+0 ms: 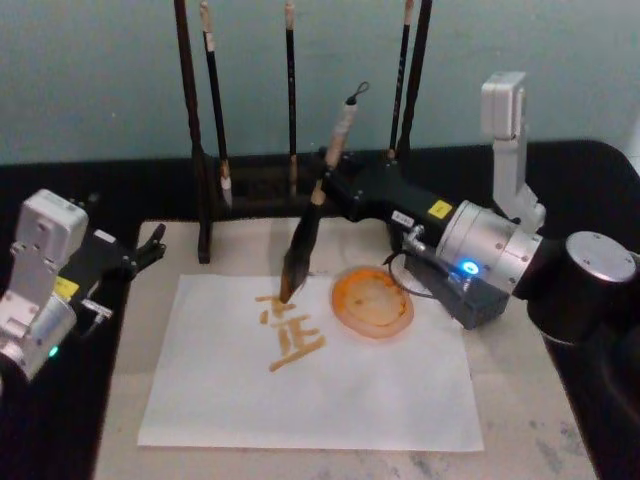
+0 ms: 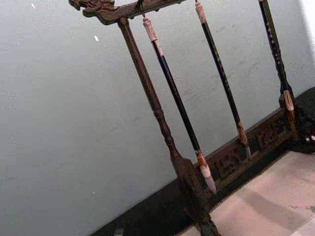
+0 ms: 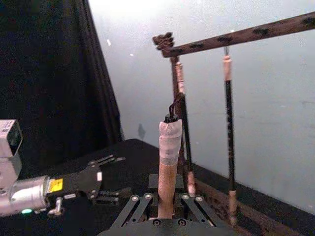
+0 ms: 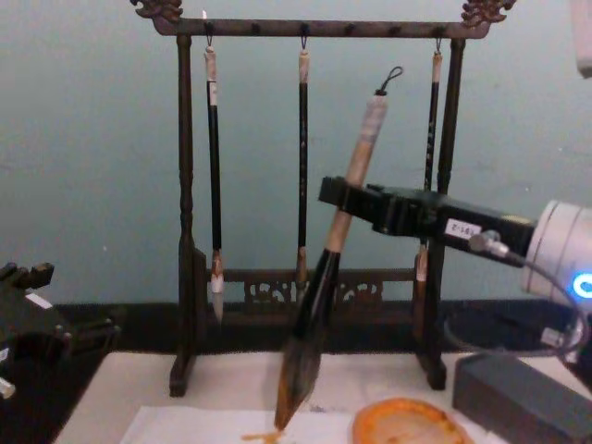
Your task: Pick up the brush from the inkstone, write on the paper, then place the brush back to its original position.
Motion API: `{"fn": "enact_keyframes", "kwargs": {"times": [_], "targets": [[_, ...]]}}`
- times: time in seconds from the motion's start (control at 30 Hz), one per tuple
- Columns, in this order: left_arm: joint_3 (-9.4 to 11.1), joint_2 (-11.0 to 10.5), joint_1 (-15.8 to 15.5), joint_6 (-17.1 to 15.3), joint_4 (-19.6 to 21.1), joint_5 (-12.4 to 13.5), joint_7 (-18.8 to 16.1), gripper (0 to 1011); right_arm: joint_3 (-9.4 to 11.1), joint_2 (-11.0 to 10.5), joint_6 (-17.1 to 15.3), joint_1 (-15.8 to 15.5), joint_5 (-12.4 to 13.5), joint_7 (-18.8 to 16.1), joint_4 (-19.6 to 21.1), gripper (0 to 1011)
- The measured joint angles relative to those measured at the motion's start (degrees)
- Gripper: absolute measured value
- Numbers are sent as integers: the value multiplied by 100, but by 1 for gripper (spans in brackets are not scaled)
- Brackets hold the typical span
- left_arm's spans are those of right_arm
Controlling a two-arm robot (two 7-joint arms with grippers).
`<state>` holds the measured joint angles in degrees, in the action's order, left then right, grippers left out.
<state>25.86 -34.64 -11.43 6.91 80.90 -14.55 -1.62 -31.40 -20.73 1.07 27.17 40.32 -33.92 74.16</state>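
My right gripper (image 1: 325, 186) is shut on the brush (image 1: 300, 250) above the join of its black shaft and tan handle. The brush leans with its cord loop toward the rack. Its dark bristle tip touches the paper (image 1: 380, 400) at the top of the orange strokes (image 1: 290, 335). From the chest, the brush (image 4: 319, 287) slants down from the right gripper (image 4: 338, 199) to the sheet's edge. In the right wrist view the tan handle (image 3: 168, 162) rises from the right gripper (image 3: 167, 201). The round orange inkstone (image 1: 373, 300) lies just right of the tip. My left gripper (image 1: 150, 245) rests open at the table's left.
A dark wooden rack (image 4: 305, 28) with three thin hanging brushes (image 4: 215, 185) stands behind the paper. A dark grey block (image 1: 470, 305) lies right of the inkstone, under my right arm. The cream mat (image 1: 520, 400) extends beyond the paper.
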Motion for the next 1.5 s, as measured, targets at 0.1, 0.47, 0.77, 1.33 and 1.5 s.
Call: {"fn": "enact_keyframes", "kwargs": {"times": [0.1,0.47,0.77,1.33,1.5], "targets": [[0,0,0,0,0,0,0,1010,-33,48,-5,2,-59,-53,-33,175],[0,0,0,0,0,0,0,1010,-120,243,7,60,-222,-182,-231,175],[0,0,0,0,0,0,0,1009,-129,354,22,81,-264,-265,-340,175],[0,0,0,0,0,0,0,1010,-163,479,9,106,-312,-333,-507,175],[0,0,0,0,0,0,0,1010,-171,489,-2,108,-331,-339,-538,175]]}}
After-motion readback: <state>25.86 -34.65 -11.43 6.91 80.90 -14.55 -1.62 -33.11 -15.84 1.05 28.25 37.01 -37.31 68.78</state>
